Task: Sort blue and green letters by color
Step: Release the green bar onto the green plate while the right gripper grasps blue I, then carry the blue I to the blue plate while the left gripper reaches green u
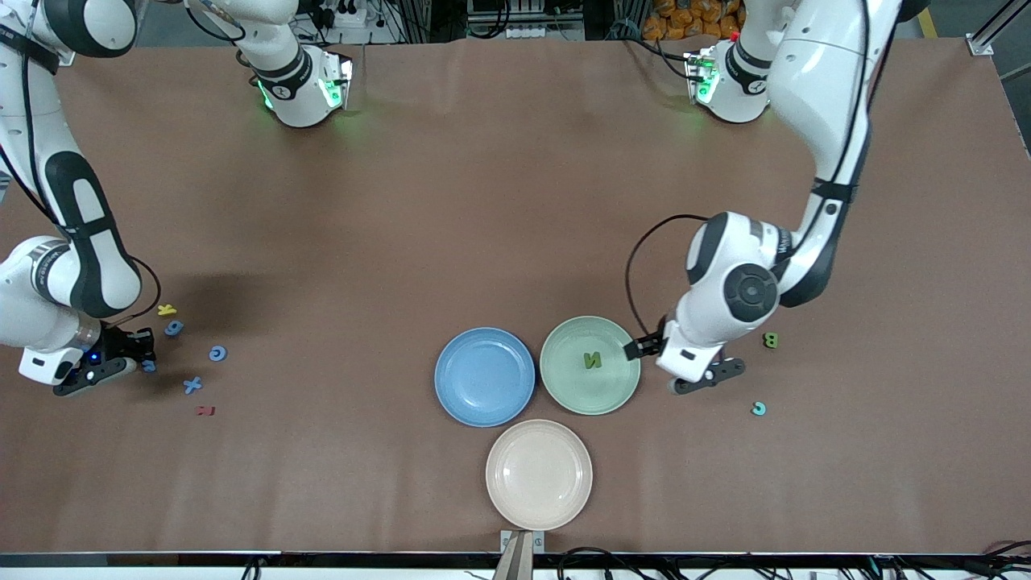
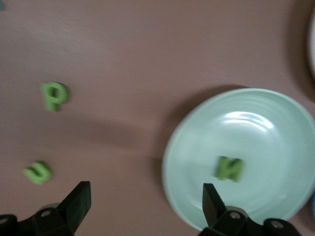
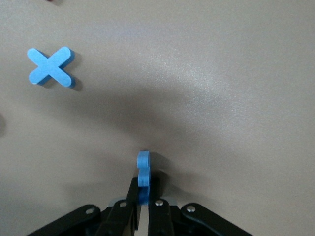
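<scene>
My right gripper (image 3: 143, 189) is shut on a small blue letter (image 3: 143, 164), held on edge low at the table at the right arm's end (image 1: 149, 366). A blue X (image 3: 50, 65) lies nearby, with two more blue letters (image 1: 174, 328) (image 1: 217, 353) beside it. My left gripper (image 2: 146, 196) is open and empty above the rim of the green plate (image 2: 275, 118), one finger over the plate and one over the table. A green N (image 2: 230, 168) lies in that plate. Two green letters (image 2: 54, 95) (image 2: 38, 172) lie on the table beside it.
A blue plate (image 1: 484, 376) sits beside the green plate (image 1: 564, 387), and a beige plate (image 1: 539, 474) lies nearer the front camera. A yellow letter (image 1: 167, 309) and a dark red letter (image 1: 206, 411) lie among the blue ones. A teal letter (image 1: 759, 408) lies near the left arm.
</scene>
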Controlling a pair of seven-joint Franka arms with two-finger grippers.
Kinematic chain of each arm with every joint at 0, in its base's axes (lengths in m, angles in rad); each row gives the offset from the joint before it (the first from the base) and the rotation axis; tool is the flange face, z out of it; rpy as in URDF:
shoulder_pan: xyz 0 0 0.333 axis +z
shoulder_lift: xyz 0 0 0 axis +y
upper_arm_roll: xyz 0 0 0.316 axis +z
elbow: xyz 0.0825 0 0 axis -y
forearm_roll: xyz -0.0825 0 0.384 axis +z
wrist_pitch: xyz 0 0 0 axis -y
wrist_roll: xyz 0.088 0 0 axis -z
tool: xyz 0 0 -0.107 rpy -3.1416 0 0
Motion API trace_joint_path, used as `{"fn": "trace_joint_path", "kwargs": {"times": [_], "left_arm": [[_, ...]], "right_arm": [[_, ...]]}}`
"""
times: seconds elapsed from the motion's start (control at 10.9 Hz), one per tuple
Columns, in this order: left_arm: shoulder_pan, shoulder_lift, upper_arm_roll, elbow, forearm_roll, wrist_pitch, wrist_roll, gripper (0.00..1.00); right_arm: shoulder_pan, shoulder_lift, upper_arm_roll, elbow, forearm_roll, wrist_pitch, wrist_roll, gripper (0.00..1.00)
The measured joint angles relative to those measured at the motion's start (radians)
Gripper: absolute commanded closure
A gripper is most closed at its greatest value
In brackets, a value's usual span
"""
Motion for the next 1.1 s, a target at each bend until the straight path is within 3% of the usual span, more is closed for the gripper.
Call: {"fn": "trace_joint_path", "kwargs": {"times": [0.28,0.64,1.1], "left_arm": [[0.090,-0.070,-0.001,-0.118,0.149,0.014,0.174,0.00],[0.160,-0.153,-0.003,-0.372,0.168,0.283,0.429,0.00],[0.161,-0.182,-0.026,-0.492,0.169,0.324,0.520,0.00]], "right_arm": [[0.000,0.000,0.000,0.000,0.000,0.000,0.000,1.00],[0.005,0.000,0.015,0.035,0.002,-0.036,0.000,1.00],[0.043,-0.010,0.061,0.191,0.033,-0.263,0.075,1.00]]}}
